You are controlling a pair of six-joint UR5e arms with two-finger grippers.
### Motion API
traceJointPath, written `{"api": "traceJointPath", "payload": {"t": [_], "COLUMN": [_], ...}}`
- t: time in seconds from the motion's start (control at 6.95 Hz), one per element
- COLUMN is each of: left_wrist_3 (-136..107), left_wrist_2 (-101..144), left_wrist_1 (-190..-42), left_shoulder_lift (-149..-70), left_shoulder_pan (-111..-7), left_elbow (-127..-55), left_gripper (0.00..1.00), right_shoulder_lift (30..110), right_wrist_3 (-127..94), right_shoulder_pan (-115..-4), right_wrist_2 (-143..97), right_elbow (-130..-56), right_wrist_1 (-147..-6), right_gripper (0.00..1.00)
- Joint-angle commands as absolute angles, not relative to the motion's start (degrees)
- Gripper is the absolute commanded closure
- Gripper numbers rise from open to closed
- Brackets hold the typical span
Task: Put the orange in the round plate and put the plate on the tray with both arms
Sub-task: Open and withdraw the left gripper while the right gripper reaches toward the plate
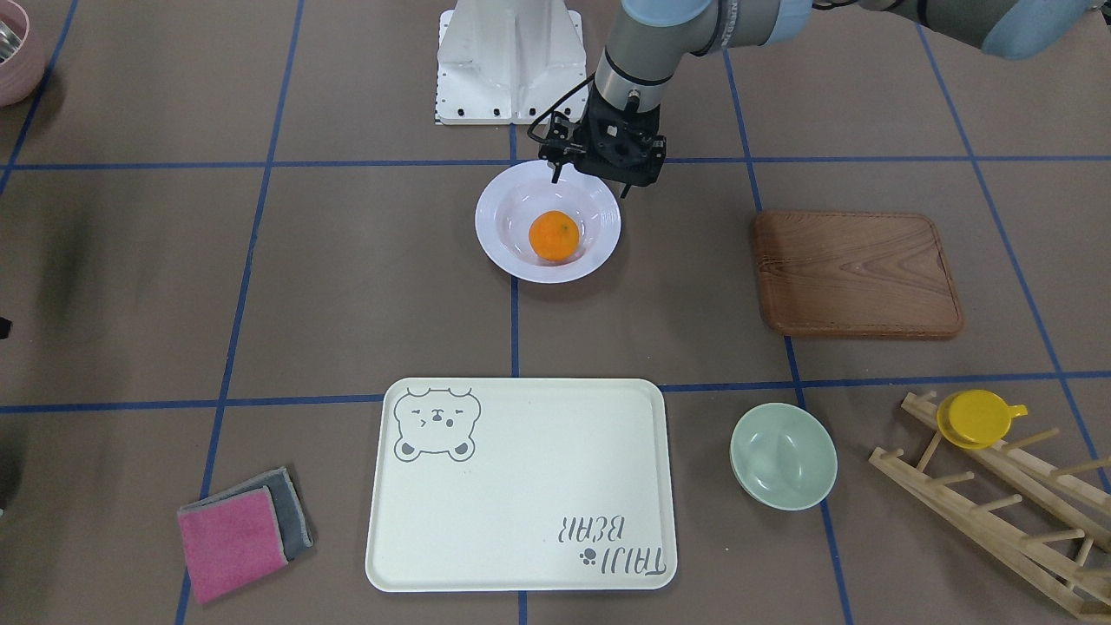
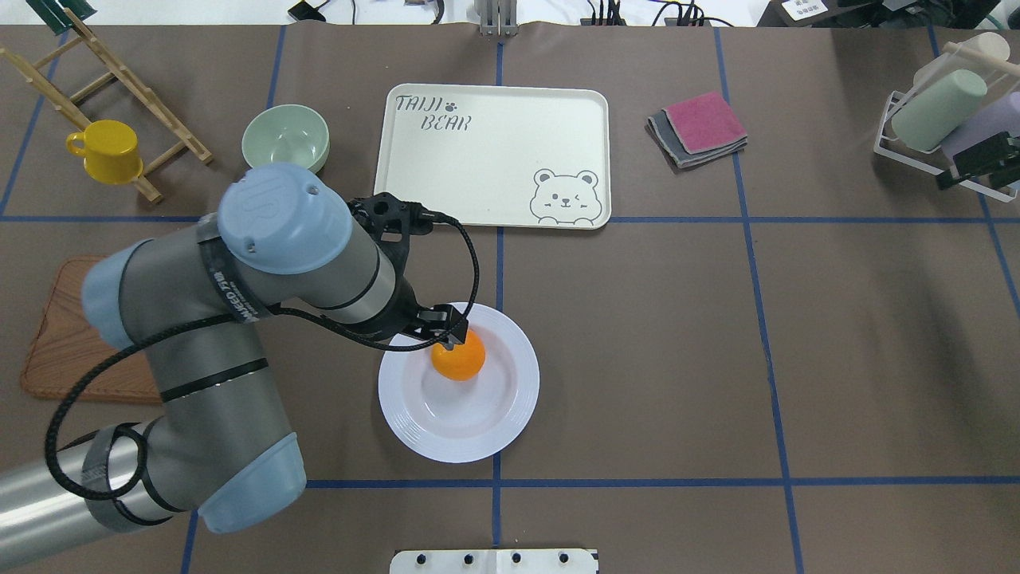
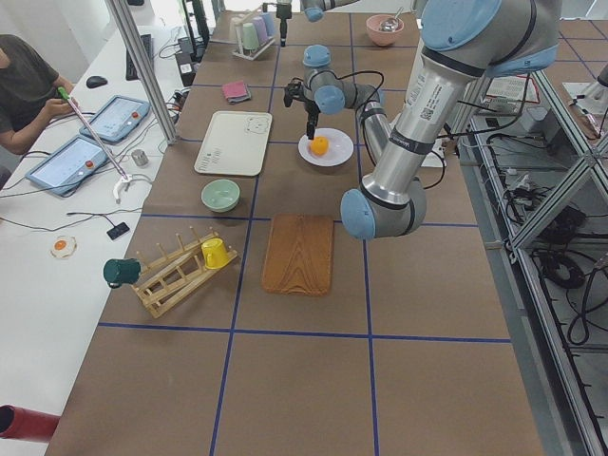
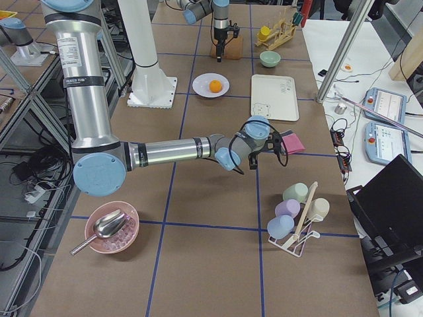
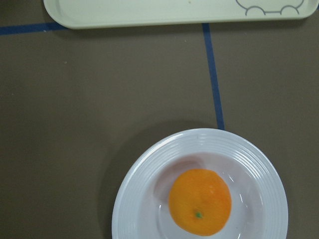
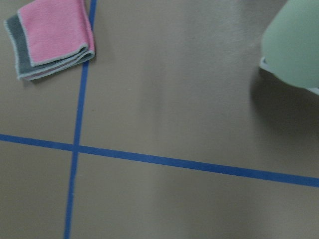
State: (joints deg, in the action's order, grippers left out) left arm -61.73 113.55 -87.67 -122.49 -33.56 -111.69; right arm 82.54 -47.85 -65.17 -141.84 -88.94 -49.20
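Overhead exterior view: lower centre, the orange (image 2: 458, 356) rests in the round plate (image 2: 478, 434), just beneath the left tool (image 2: 450, 341), which hangs spread and empty. Beyond, upper centre, lies the tray (image 2: 478, 167). Far off, the right tool (image 4: 276, 148) hides its state.

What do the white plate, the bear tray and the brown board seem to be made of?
Plate: probably glazed ceramic, possibly melamine. It is white and glossy, with light reflections and fine ribs on the rim.
Tray: probably plastic or melamine. It is cream and matte, with a printed bear and moulded rounded corners.
Board: wood, or a wood-look surface. It is brown with clear grain lines and a dull finish.
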Motion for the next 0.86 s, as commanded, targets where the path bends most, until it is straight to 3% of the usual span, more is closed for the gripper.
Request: {"api": "traceJointPath", "payload": {"t": [0.0,0.43,0.72], "left_wrist_3": [-54.8,-42.0,-40.5], "left_wrist_2": [113.9,114.5,114.6], "left_wrist_1": [-87.8,-88.1,-88.2], "left_shoulder_lift": [-119.3,-113.7,-112.6], "left_shoulder_pan": [-38.0,-45.3,-46.2], "left_elbow": [-111.9,-111.7,-111.9], "left_gripper": [0.01,0.01,0.01], "right_shoulder_lift": [81.8,80.9,78.1], "right_wrist_3": [-73.6,-95.8,-102.3], "right_shoulder_pan": [-53.3,-38.2,-27.7], "right_wrist_2": [-134.6,-114.9,-100.6], "right_elbow": [-89.6,-90.6,-91.6], "right_wrist_1": [-28.3,-12.1,-11.3], "right_gripper": [0.00,0.00,0.00]}}
